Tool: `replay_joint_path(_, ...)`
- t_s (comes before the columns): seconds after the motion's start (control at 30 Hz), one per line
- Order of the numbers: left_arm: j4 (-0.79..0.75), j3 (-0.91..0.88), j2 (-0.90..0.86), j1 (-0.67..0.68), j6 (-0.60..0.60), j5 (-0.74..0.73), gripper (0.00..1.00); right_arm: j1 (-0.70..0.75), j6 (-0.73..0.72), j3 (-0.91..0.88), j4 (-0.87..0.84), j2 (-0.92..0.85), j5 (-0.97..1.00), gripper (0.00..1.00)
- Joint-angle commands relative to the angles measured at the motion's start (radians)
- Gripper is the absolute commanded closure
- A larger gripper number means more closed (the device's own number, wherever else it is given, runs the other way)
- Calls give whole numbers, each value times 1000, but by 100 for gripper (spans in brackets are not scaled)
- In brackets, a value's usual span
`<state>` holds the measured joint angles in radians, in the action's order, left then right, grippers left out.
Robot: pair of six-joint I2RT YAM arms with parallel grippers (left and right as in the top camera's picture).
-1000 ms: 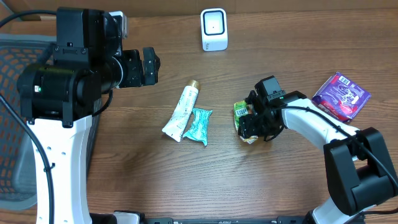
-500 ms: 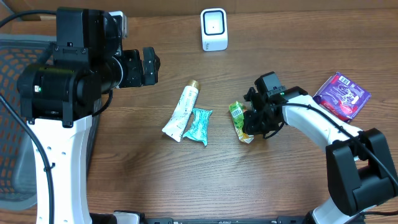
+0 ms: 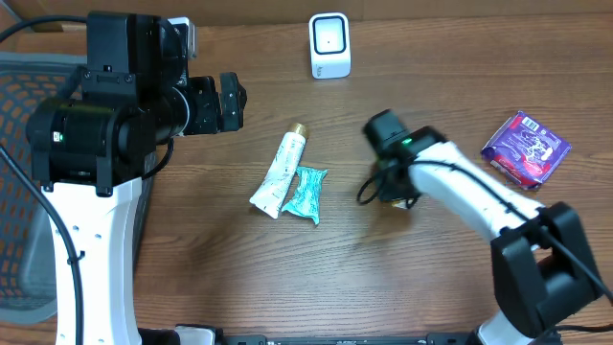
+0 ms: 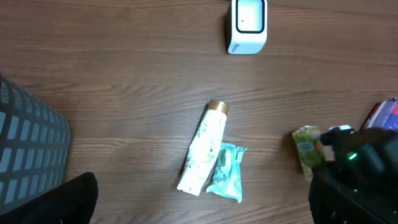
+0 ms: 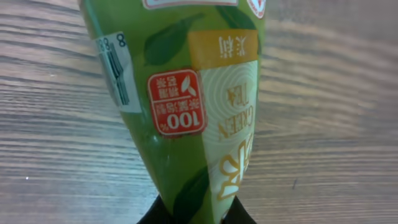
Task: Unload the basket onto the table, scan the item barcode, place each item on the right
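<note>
Pinching green tea packet at its narrow end, right gripper jaws clamped, left gripper jaws spread wide

the surface is brown wood with a fine grain and a dull satin sheen. the tea packet is smooth, glossy green plastic film. the tube looks like smooth white plastic, its cap shiny gold. the teal wrapper is crinkled film. the scanner, upper centre, is smooth white plastic. the purple packet, far right, is shiny and foil-like.
</note>
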<state>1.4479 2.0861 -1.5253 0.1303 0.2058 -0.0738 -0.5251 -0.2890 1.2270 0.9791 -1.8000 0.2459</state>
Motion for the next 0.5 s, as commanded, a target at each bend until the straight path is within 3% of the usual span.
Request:
replay_joint_path(0.0,-1,9,-6,1,-19,3,1,-96,-53,35,-33,4,148,90)
replay_joint_path(0.17,0,9,-6,1,-19,3,1,-167,-52,35,-65,-15,191,72)
replay_joint_path(0.47,-1,9,-6,1,-19,3,1,-167,-51,35,-70,-37,124,59)
